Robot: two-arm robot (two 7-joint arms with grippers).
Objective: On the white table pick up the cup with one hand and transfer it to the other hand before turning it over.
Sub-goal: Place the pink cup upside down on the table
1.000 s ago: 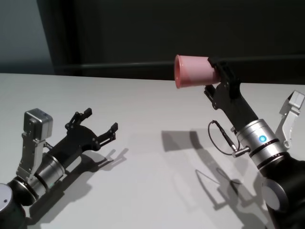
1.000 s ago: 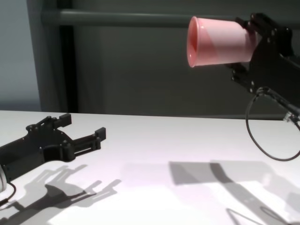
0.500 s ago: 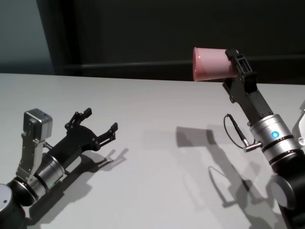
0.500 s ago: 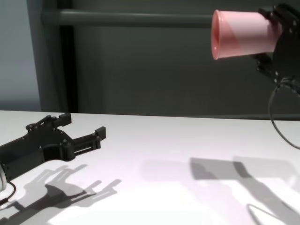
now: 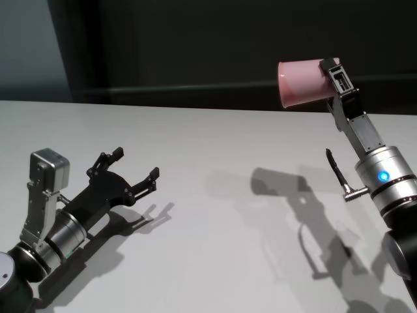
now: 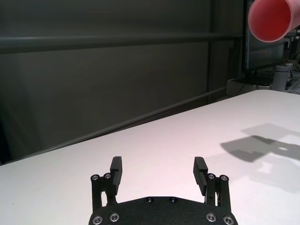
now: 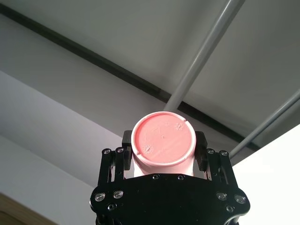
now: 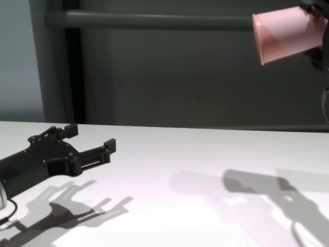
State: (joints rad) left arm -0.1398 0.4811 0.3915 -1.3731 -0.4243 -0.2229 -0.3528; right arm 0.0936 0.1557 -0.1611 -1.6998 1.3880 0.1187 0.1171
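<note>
Cup position: We see the cup (image 5: pixel 303 83) held high in the air over the right side of the white table (image 5: pixel 215 195), well clear of the surface, with its shadow falling on the tabletop below.
Cup and right gripper: The right gripper (image 5: pixel 333 70) is clamped on the cup near its base end. In the right wrist view we find one black finger (image 7: pixel 126 139) pressed against each side of the pink wall, and the flat base (image 7: pixel 162 138) faces that camera.
Cup contents: We cannot see into the cup well enough to say what is inside; only its open rim shows in the chest view.
Cup direction: The cup lies on its side. Its long axis runs roughly level, tipped a little, with the wide rim pointing toward the robot's left and the narrow base toward the right gripper.
Left gripper: The left gripper (image 5: pixel 135 172) sits low just above the table on the robot's left, fingers spread apart and holding nothing, well apart from the cup.
Background: Behind the table we see a dark grey wall (image 8: pixel 154 72) with a horizontal bar (image 8: pixel 144 19).
</note>
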